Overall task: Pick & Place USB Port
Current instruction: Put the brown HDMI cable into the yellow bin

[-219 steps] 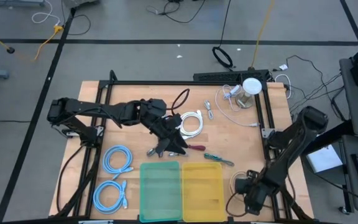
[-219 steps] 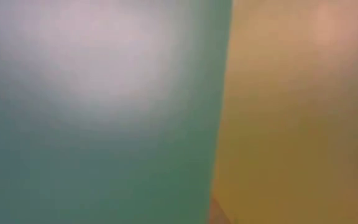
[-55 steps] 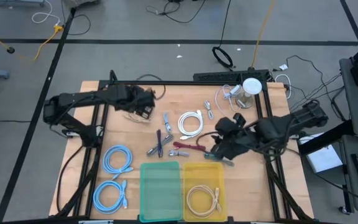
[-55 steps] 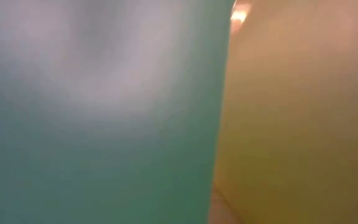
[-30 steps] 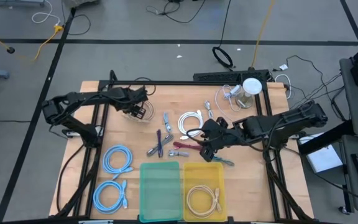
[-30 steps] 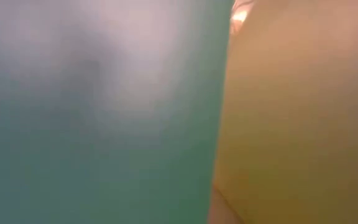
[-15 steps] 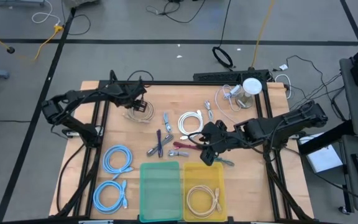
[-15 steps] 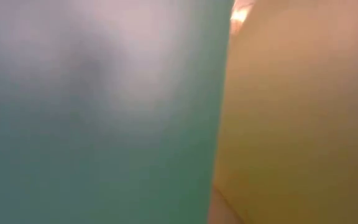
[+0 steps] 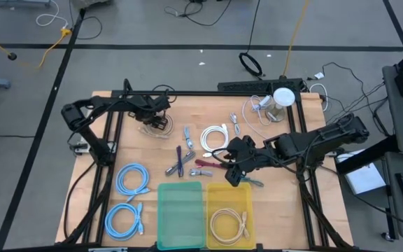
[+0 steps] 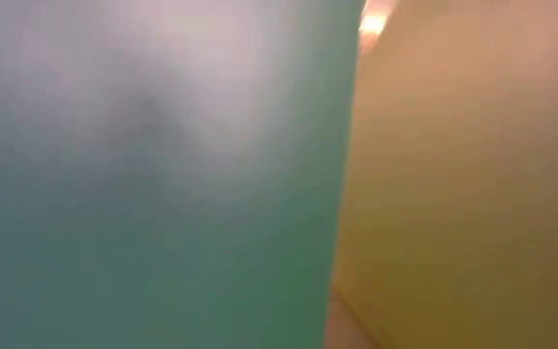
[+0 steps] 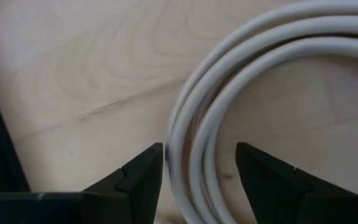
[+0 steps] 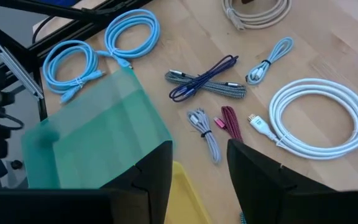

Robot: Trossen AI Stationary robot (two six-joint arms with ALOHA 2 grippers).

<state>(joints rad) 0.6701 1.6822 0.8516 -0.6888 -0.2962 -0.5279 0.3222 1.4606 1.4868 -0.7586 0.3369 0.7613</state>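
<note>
- The left gripper (image 9: 157,120) is at the far left of the table (image 9: 285,210), low over a beige coiled cable (image 9: 157,130). In the left wrist view its fingers (image 11: 138,180) stand apart with a few strands of that coil (image 11: 241,93) running between them. The strands do not look pinched, and the rest of the coil is cut off by the frame.
- The right gripper (image 9: 235,172) hangs just over the far edge of the yellow bin (image 9: 215,192), fingers (image 12: 261,180) spread and nothing between them.
- A cream coiled cable (image 9: 228,224) lies in the near part of the yellow bin. The green bin (image 9: 180,210) sits just to its left, touching it.
- Loose cables lie mid-table: a white coil (image 9: 215,138), a purple cable (image 12: 204,76) crossed over a grey braided one (image 12: 225,90), and a short maroon one (image 12: 230,121). The white coil ends in an HDMI plug.
- Two blue coils (image 9: 131,178) lie at the near left, left of the green bin.
- The low view shows only blurred bin walls, green (image 10: 153,174) and yellow (image 10: 463,174) (everything behind them is hidden).
- The right arm covers part of the cables near the yellow bin's far edge.
</note>
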